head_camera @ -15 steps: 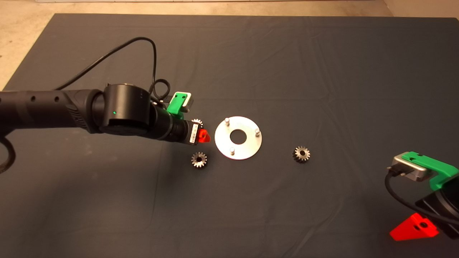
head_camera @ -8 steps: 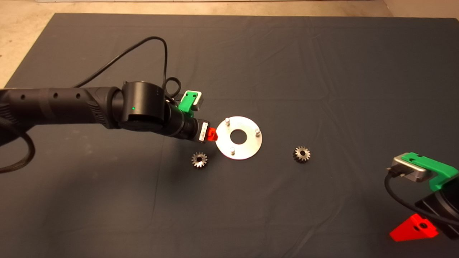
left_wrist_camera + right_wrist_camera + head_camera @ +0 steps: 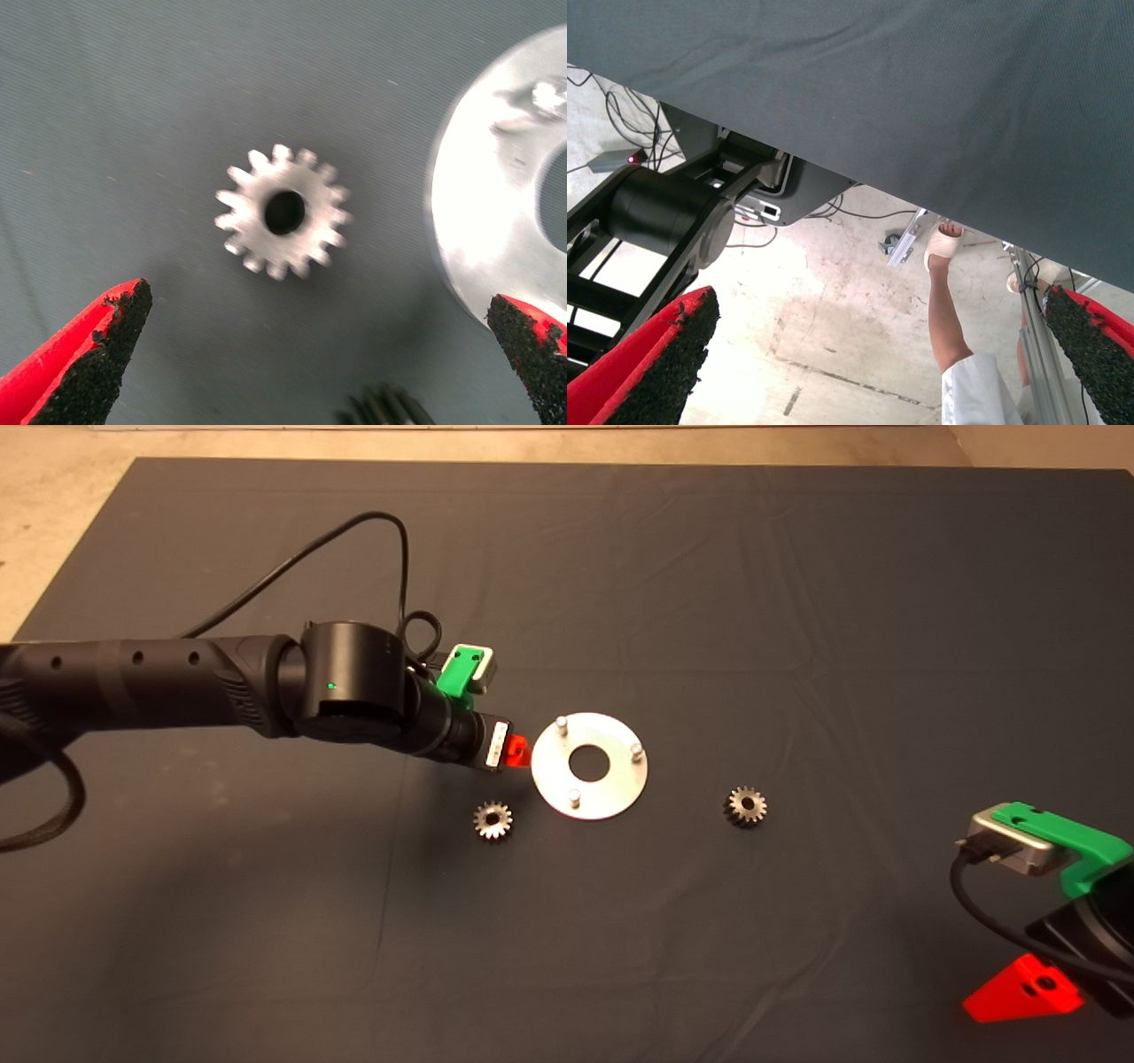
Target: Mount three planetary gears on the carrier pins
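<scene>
The shiny round disc (image 3: 611,786) lies mid-mat, and its three carrier pins (image 3: 560,724) stand bare. One planetary gear (image 3: 493,820) lies flat just left of the disc's near edge, another (image 3: 746,806) to its right. My left gripper (image 3: 512,749) hangs at the disc's left rim and hides a third gear in the head view. In the left wrist view that gear (image 3: 283,212) lies flat on the mat below my left gripper (image 3: 319,303), which is open and apart from it, with the disc (image 3: 483,221) beside it. My right gripper (image 3: 1023,989) waits open at the lower right.
The left arm's black cable (image 3: 354,540) loops above the mat behind the wrist. The mat's far edge (image 3: 532,460) meets a beige floor. The right wrist view shows the mat's underside edge, a black stand (image 3: 664,217) and a person's leg (image 3: 948,310) on the floor.
The left arm reached right toward the disc, covering the gear by the disc's left rim, then drew back slightly. The two other gears, the disc and the right arm stayed put.
</scene>
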### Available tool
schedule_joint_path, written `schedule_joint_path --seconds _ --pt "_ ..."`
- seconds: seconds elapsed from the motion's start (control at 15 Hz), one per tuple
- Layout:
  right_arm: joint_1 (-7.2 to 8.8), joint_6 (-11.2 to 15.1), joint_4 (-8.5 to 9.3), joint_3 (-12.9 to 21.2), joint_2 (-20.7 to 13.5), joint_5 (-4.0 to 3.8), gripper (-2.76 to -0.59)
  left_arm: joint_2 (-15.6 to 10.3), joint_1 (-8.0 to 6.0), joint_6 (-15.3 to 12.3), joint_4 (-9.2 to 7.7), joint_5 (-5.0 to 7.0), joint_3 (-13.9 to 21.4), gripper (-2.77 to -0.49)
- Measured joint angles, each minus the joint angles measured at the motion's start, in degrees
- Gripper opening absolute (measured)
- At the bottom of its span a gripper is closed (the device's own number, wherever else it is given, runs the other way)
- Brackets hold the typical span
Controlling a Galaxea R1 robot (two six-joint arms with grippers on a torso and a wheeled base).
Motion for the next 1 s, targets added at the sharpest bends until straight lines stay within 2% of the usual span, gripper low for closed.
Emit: schedule_joint_path --seconds 0.2,0.47,0.6,1.0 --pt "0.0 0.0 0.0 0.0 0.0 0.02 -0.61 0.0 0.0 1.5 0.0 -1.37 -2.0 -0.5" --pt "0.0 0.0 0.0 0.0 0.0 0.04 -0.61 0.4 0.44 1.7 0.0 -2.12 -2.9 -0.5" --pt "-0.01 0.0 0.0 0.0 0.0 0.0 -0.61 0.5 0.91 1.8 0.0 -2.28 -3.3 -0.5" --pt "-0.02 0.0 0.0 0.0 0.0 0.0 -0.61 1.8 0.9 2.2 0.02 -2.4 -4.8 -0.61"
